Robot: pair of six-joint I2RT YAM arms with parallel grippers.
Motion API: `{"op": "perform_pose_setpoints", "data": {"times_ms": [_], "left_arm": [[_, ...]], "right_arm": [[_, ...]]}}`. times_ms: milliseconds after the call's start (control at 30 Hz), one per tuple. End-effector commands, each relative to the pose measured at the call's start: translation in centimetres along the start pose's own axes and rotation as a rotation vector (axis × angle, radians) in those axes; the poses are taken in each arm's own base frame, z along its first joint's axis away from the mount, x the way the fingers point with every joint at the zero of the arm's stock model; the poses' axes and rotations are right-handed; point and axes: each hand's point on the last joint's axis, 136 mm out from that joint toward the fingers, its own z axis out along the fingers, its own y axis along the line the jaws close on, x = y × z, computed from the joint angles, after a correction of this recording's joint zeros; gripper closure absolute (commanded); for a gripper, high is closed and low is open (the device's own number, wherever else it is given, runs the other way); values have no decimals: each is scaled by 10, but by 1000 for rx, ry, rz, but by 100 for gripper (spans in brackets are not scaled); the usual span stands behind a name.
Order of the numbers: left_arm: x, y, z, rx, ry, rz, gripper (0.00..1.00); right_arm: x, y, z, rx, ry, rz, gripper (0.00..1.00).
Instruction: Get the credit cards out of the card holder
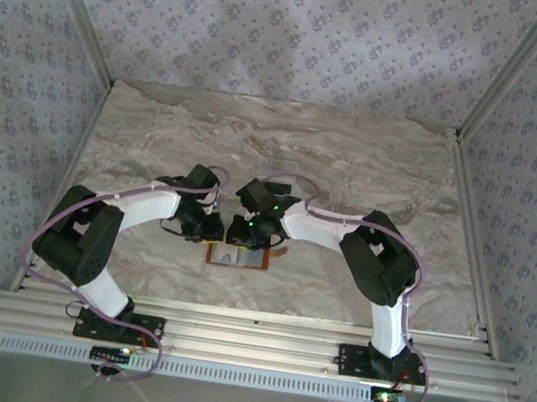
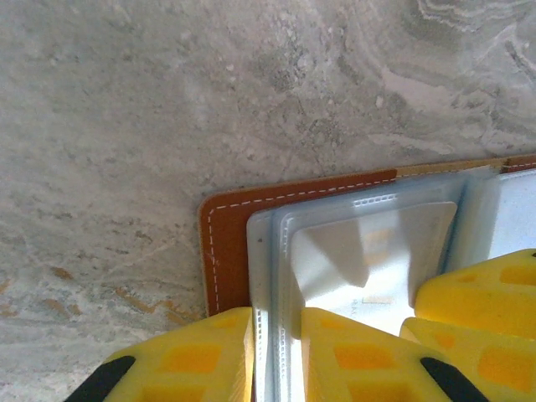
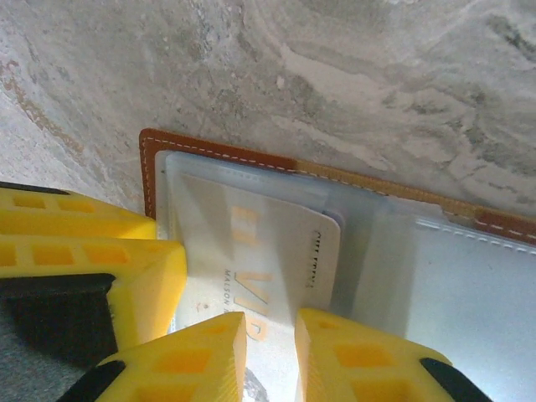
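Observation:
The card holder [image 1: 238,256] lies open and flat on the table between both arms, its brown stitched leather [image 2: 222,251] edging clear plastic sleeves. My left gripper [image 2: 276,356] [image 1: 211,231] is closed to a narrow gap on the sleeves' edge. A whitish credit card [image 3: 268,243] with gold lettering sits partly in a sleeve of the holder [image 3: 151,167]. My right gripper [image 3: 270,356] [image 1: 246,233] is part open just above that card's near end. The same card [image 2: 368,268] shows through the plastic in the left wrist view. A darker edge peeks out behind its far corner.
The marble-patterned table [image 1: 355,163] stretches away behind the holder. Metal rails [image 1: 248,335] run along the near edge by the arm bases. Patterned walls [image 1: 25,74] close in the left, right and back. The two grippers' fingers nearly touch over the holder.

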Motion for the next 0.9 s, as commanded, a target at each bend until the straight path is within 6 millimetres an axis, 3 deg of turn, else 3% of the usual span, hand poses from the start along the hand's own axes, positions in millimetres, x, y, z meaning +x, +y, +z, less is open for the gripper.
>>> {"op": "perform_pose_setpoints", "data": {"times_ms": [0, 867], "left_arm": [[11, 20, 7, -84, 36, -10, 78], [3, 4, -17, -44, -11, 4, 72]], "right_arm": [[7, -22, -3, 98, 10, 14, 75], [8, -33, -9, 167, 4, 8, 76]]}}
